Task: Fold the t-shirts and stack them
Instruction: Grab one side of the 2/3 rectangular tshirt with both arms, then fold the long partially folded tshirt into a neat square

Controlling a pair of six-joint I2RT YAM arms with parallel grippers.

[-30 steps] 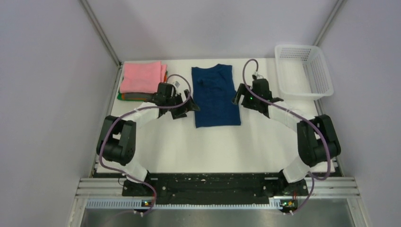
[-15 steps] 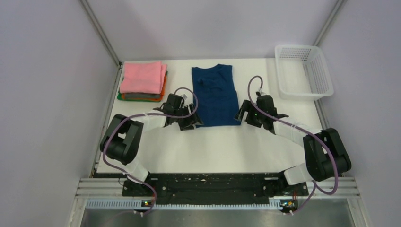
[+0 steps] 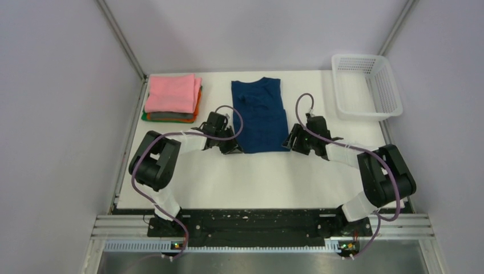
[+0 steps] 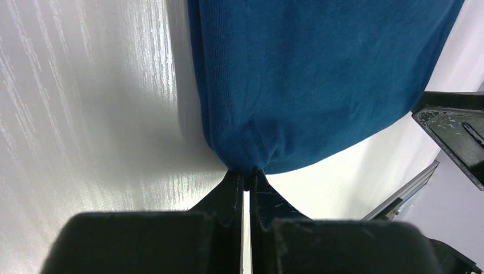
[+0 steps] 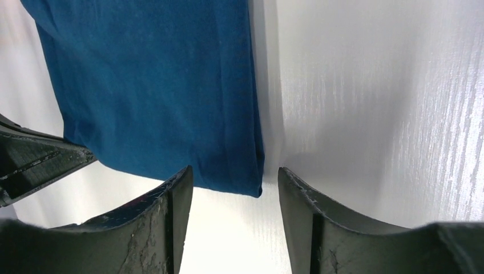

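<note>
A navy blue t-shirt (image 3: 259, 114) lies folded lengthwise in the middle of the white table (image 3: 257, 177). My left gripper (image 3: 235, 147) is shut on its near left corner; in the left wrist view the cloth (image 4: 297, 85) bunches into the closed gripper (image 4: 249, 174). My right gripper (image 3: 290, 141) stands open around the near right corner, and the right wrist view shows that corner (image 5: 251, 182) between the gripper's (image 5: 235, 177) spread fingers, untouched. A folded stack with a pink t-shirt (image 3: 170, 92) on top, orange and green below, sits at the far left.
A white lattice basket (image 3: 366, 85) stands at the far right corner. Grey walls enclose the table on the left, right and back. The black arm base rail (image 3: 251, 220) runs along the near edge.
Both grippers moved toward me along the shirt's sides to its near corners. The left gripper closed on the left corner. The right gripper's fingers narrowed around the right corner.
</note>
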